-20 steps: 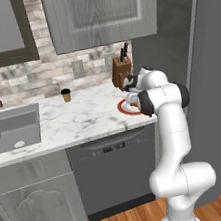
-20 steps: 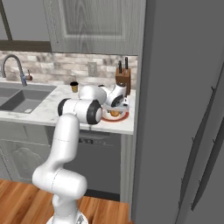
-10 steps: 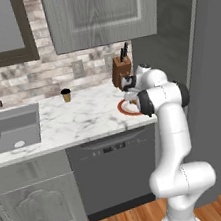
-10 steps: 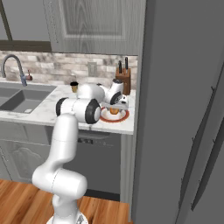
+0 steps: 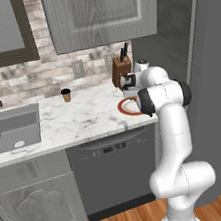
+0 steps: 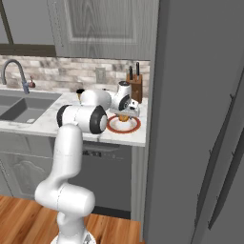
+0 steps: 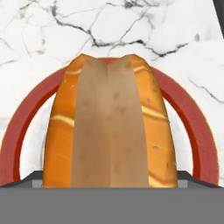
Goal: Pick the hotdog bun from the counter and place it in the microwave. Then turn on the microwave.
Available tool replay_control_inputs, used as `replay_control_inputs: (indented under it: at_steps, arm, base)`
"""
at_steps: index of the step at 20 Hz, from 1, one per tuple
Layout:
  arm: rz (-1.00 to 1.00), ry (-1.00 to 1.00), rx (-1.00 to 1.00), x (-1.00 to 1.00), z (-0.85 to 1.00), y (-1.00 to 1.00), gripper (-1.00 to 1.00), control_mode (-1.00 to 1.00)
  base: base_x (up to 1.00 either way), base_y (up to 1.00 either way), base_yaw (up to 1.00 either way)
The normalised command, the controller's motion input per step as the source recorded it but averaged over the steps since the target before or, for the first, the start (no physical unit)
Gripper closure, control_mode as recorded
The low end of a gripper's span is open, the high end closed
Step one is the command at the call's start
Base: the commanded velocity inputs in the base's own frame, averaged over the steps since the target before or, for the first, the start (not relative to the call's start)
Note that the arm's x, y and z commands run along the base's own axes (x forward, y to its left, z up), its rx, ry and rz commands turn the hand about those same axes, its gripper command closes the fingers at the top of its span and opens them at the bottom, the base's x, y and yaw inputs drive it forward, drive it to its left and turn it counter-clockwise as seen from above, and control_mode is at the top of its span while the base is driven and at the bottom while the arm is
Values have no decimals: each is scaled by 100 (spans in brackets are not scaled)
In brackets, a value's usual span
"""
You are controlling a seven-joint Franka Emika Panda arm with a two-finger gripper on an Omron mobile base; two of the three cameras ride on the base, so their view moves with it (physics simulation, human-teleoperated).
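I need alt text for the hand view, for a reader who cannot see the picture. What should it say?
A hotdog bun, orange-brown with a paler split down its middle, lies very close to the camera on a white plate with a red rim. The plate sits on the white, grey-veined marble counter.
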Motion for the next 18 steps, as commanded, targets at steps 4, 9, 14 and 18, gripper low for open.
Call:
replay_control_inputs:
  at_steps: [4,9,14,18]
  arm:
    - [-13,0,-2,-30,4,0,100,-100]
    - [-12,-2,0,-41,6,0,100,-100]
    - [-12,-1,0,-47,20,0,100,-100]
    - [-11,-2,0,-42,28,0,100,-100]
  base:
    - [0,0,0]
    - [0,0,0]
    - [0,0,0]
    - [0,0,0]
